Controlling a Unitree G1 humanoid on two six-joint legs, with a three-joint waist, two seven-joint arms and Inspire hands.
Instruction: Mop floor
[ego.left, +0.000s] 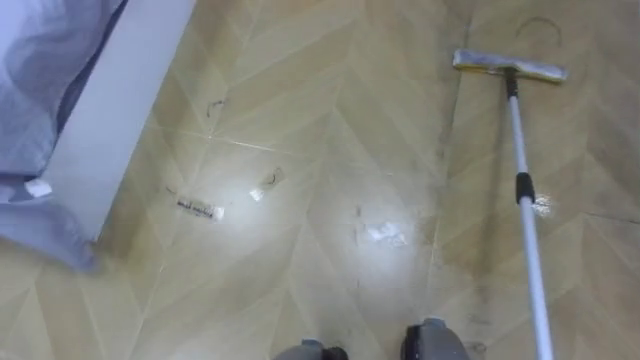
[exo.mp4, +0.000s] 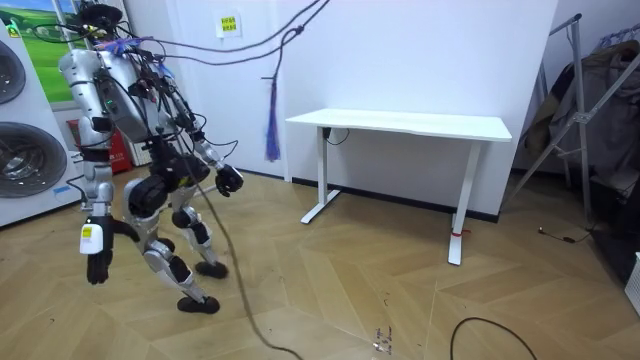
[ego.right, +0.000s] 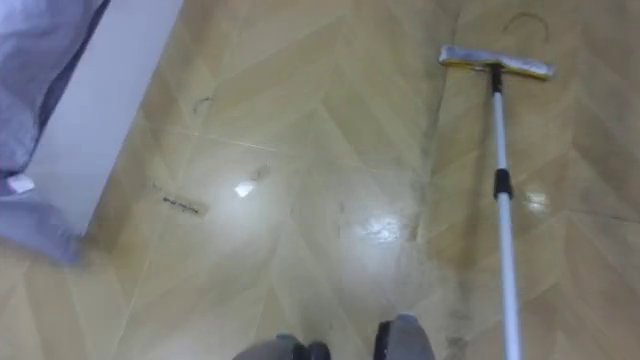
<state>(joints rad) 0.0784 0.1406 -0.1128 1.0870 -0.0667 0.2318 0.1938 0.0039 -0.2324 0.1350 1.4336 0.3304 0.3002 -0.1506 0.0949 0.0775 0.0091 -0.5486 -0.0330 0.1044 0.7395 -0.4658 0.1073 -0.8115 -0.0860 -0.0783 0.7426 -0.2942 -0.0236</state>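
Note:
A flat mop lies ahead of me on the wooden floor. Its yellow-edged head (ego.left: 510, 66) is at the upper right, and its white pole (ego.left: 525, 190) runs down past my right foot and out at the bottom. The floor around it shines wet. Small scraps of litter (ego.left: 198, 209) lie left of centre. In the room view I stand bent-kneed and leaning near the washing machines (exo.mp4: 25, 150). My right hand (exo.mp4: 97, 266) hangs at my side. My left hand (exo.mp4: 228, 180) is held out at hip height.
A white bed frame (ego.left: 120, 110) with pale blue bedding (ego.left: 40, 60) slants across the upper left. A white desk (exo.mp4: 400, 125) stands by the far wall, and a drying rack (exo.mp4: 590, 110) at the room view's right. Open floor lies between the bed and the mop.

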